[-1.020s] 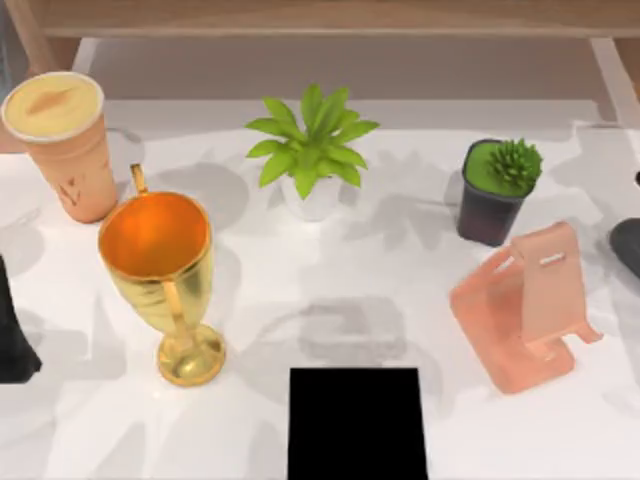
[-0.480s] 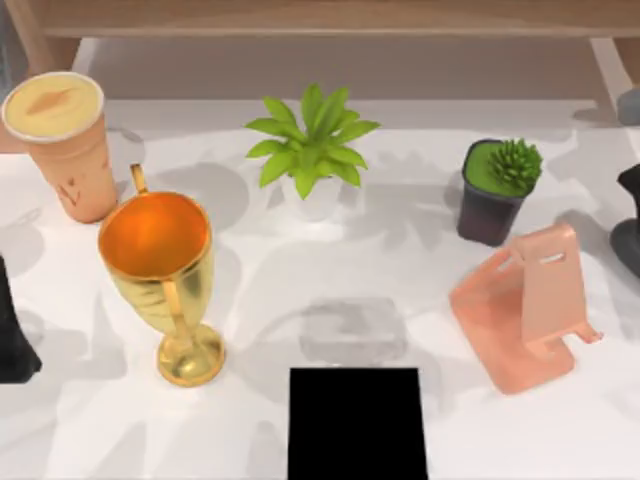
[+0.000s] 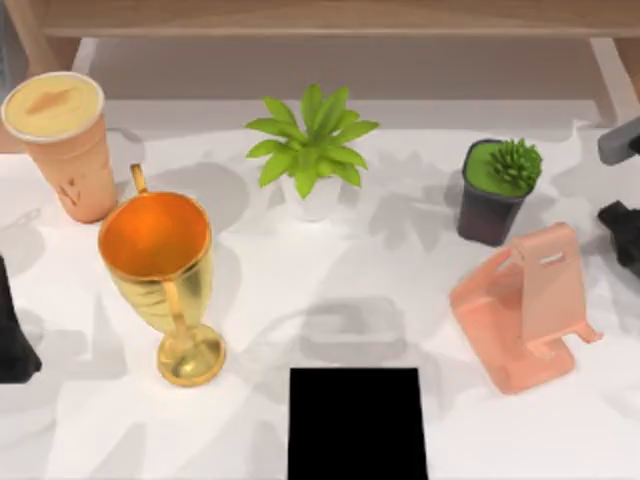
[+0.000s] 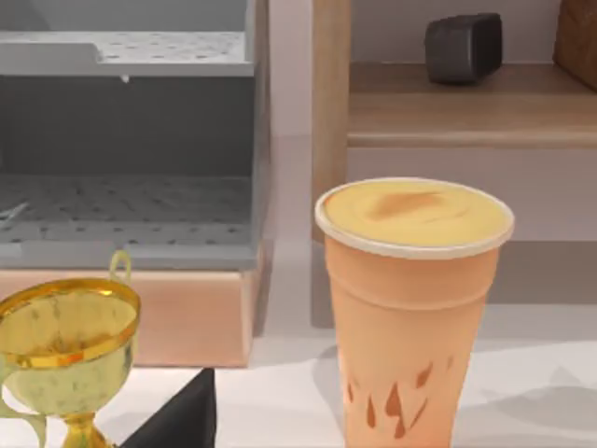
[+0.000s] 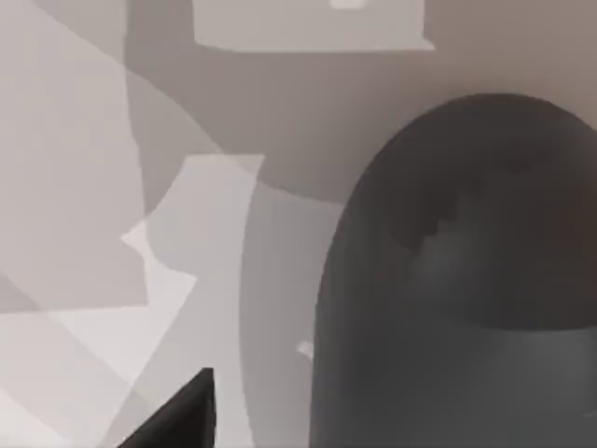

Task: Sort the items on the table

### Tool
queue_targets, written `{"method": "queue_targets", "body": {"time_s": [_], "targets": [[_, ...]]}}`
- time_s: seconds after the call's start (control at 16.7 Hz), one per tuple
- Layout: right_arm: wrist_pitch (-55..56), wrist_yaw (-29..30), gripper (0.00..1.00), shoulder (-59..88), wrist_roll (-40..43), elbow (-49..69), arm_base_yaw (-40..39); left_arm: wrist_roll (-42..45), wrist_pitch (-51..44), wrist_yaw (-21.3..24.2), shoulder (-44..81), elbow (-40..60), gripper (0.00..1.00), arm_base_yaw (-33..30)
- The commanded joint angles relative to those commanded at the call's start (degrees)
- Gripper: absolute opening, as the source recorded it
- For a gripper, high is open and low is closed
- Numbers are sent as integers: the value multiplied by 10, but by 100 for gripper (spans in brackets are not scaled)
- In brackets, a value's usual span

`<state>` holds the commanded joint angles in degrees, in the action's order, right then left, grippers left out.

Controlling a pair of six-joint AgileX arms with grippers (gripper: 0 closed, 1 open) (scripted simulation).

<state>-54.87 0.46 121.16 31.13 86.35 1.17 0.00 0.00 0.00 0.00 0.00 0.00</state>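
A tan cup [image 3: 60, 140] with a creamy top stands at the table's [image 3: 330, 290] back left, and the left wrist view shows this cup [image 4: 410, 308] upright and close. My left arm [image 3: 10, 340] rests at the left edge, in front of the cup and apart from it. At the right edge my right arm [image 3: 622, 190] reaches in over the table. Its wrist view looks down on a dark grey computer mouse [image 5: 457, 280] lying on the white tabletop, very near the camera.
A gold goblet [image 3: 160, 270] stands in front of the cup. A leafy potted plant [image 3: 310, 150] is at back centre and a succulent in a dark pot [image 3: 495, 190] at back right. A pink phone stand [image 3: 525, 305] sits at right, a black pad [image 3: 357, 425] at front centre.
My right arm has come further into the top view at the right edge, covering the dark rounded shape seen there before. The left arm and the standing objects have not moved.
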Motion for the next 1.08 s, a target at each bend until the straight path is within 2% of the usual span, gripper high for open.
{"method": "queue_targets", "body": {"time_s": [0.18, 0.48, 1.08], "targets": [[54, 0, 100, 22, 0, -35, 0, 0, 0, 0, 0, 0, 100, 0], [61, 0, 100, 25, 0, -41, 1, 0, 0, 0, 0, 0, 100, 0], [61, 0, 25, 25, 0, -41, 1, 0, 0, 0, 0, 0, 100, 0]]}}
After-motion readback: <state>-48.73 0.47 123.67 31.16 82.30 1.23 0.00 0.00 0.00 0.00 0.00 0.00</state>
